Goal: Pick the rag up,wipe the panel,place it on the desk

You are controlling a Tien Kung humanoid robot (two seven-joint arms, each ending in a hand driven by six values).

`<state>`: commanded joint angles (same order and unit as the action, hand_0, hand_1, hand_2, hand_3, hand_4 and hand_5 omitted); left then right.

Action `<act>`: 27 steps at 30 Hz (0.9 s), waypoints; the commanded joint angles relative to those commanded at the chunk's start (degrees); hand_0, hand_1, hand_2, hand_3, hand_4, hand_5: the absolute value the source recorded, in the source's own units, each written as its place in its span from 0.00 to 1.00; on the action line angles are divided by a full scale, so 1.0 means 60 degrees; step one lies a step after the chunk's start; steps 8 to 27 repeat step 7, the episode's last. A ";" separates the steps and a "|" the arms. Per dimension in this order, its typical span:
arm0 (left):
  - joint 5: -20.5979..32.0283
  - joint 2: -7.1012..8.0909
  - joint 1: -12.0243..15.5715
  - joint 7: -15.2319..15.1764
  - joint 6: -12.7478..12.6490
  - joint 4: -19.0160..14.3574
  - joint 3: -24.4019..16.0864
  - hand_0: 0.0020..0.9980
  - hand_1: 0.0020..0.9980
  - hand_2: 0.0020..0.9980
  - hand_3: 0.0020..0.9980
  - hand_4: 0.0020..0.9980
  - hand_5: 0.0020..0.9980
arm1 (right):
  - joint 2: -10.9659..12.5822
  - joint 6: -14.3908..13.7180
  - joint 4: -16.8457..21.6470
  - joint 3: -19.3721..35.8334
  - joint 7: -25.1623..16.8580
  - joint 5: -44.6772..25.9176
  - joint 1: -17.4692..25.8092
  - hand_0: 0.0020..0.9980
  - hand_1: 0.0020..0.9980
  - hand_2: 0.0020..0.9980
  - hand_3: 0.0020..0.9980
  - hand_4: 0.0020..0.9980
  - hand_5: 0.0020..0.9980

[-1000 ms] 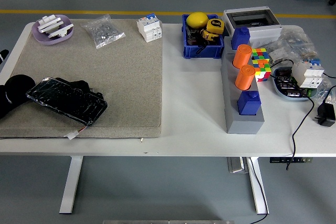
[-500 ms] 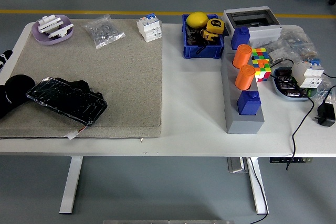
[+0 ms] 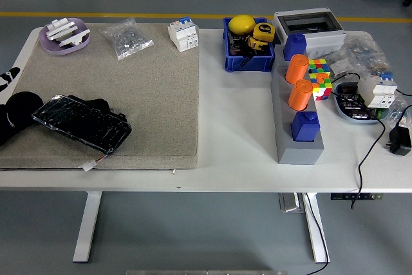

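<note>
Panel (image 3: 82, 123) lies on mat (image 3: 154, 88), front-left. Black rag (image 3: 16, 115) touches its left edge. Left hand (image 3: 8, 79) at table edge, grip state indeterminate. Wipe/placement status unclear.

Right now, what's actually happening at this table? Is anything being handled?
Not much. Nothing is being gripped at this moment. A dark shiny panel lies on the grey mat near its front left corner, with something black, possibly the rag, tucked behind it. A black shape sits at the left edge; whether it is the robot's hand or cloth I cannot tell. No right arm is visible.
</note>
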<state>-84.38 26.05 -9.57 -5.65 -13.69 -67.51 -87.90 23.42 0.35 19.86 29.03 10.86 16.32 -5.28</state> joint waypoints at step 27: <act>-0.0262 0.0304 0.0029 0.0014 0.0070 0.0047 0.0054 0.66 0.80 0.79 0.77 0.92 0.25 | -0.0008 -0.0007 -0.0017 0.0120 0.0007 -0.0018 0.0051 0.82 0.68 0.70 0.65 0.95 0.78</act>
